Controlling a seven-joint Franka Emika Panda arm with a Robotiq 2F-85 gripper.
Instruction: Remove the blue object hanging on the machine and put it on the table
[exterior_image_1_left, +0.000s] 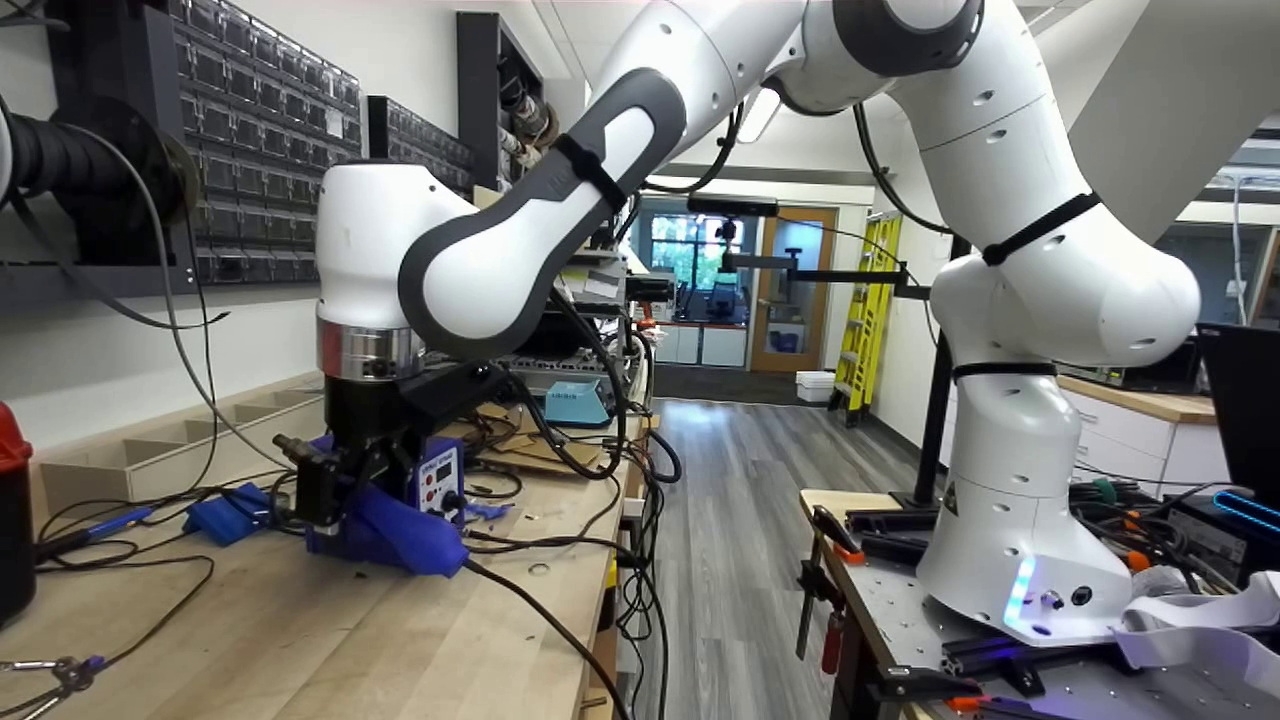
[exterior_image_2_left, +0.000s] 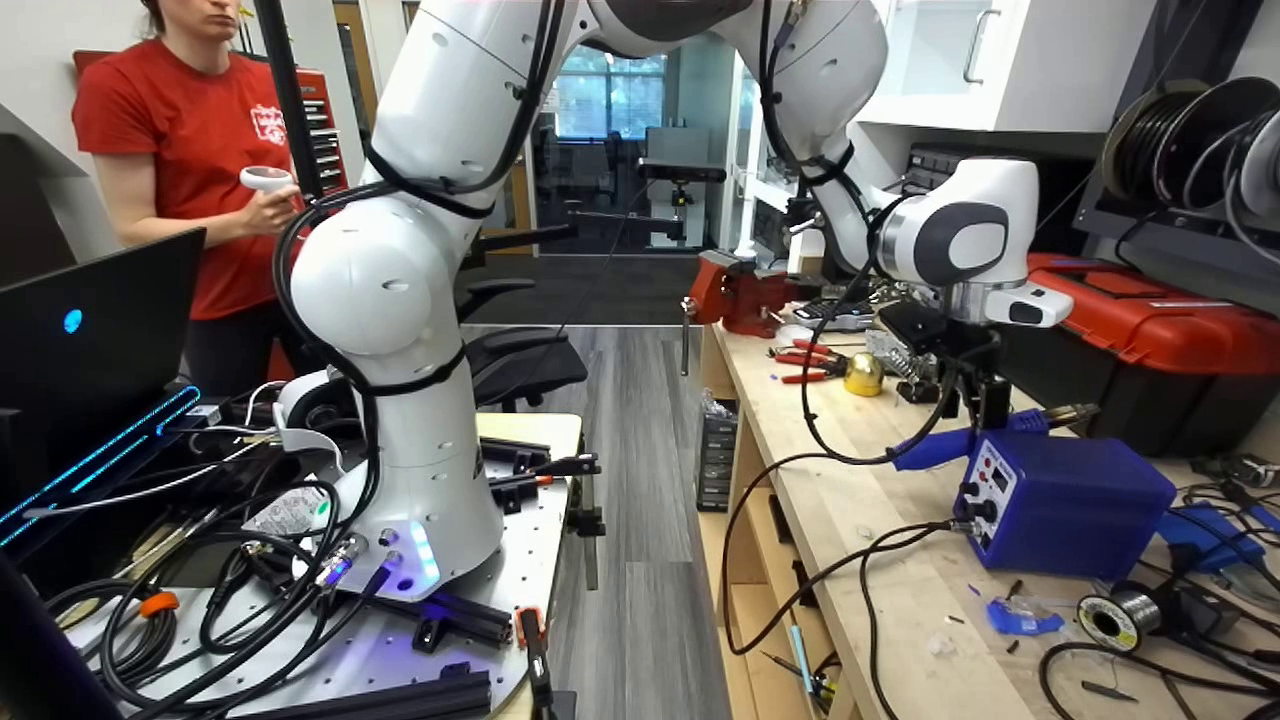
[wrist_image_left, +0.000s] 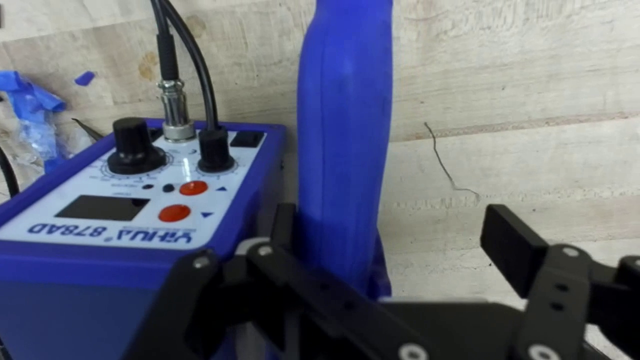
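Fingers (wrist_image_left: 514, 247) straddle the blue hot-air handle (wrist_image_left: 345, 145), wide apart, gripping nothing, where it hangs right of the YIHUA station (wrist_image_left: 132, 232) in the wrist view, likely spread for clearance before clamping.

Glossy white, round-shelled robot arm (exterior_image_1_left: 735, 50) in an exterior view: dark-grey plastic trim (exterior_image_1_left: 548, 188) upper centre, woven-looking black straps (exterior_image_1_left: 1042, 228), polished silver metal ring (exterior_image_1_left: 368, 350) at left, pale-blue light strip (exterior_image_1_left: 1020, 590) on the smooth white base (exterior_image_1_left: 985, 545), lower right. Slim black cables (exterior_image_2_left: 530, 95) run over the arm, upper left in an exterior view. Matte-black linkage gripper (wrist_image_left: 395, 235) has square-edged black finger pads (wrist_image_left: 507, 250), plus bright round screw heads (wrist_image_left: 413, 352) along the bottom of the wrist view.
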